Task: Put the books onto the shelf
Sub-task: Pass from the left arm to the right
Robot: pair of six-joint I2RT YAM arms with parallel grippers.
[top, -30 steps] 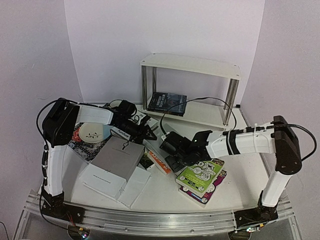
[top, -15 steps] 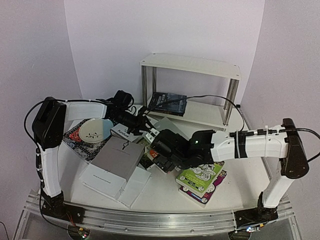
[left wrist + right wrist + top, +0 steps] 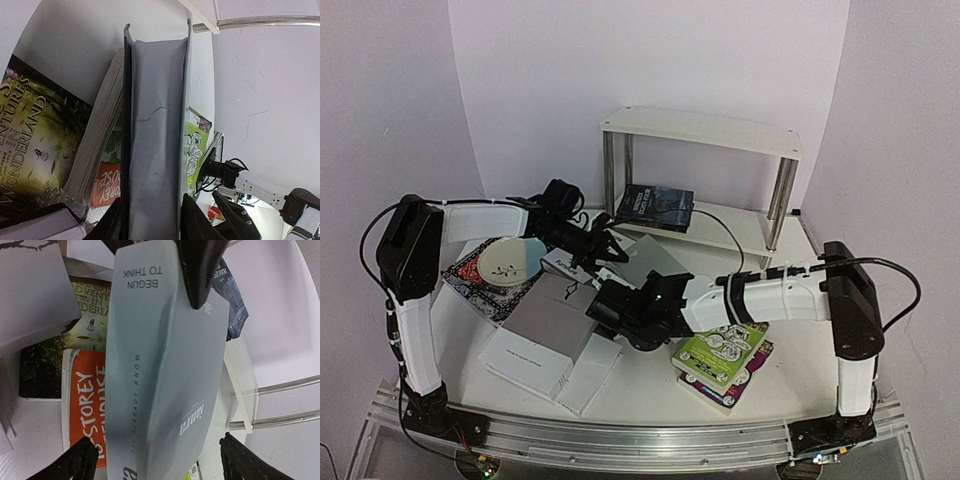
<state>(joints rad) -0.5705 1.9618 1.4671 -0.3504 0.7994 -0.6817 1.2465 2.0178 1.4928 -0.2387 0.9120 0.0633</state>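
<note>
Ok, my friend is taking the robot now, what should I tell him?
Left gripper: shut on the grey book.
Right gripper: jaws open on either side of the same book, not gripping.
Done: one dark book lies on the shelf's lower board.
To do: shelve the grey book, then the lime green book, orange book and the others on the table.

Books [image 3: 720, 352] about eight; shelf [image 3: 700, 130] one; arms [image 3: 780, 292] two.

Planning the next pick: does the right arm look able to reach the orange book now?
Probably not cleanly: the grey book, held by the left gripper, hangs between the open right gripper and the orange book.
</note>
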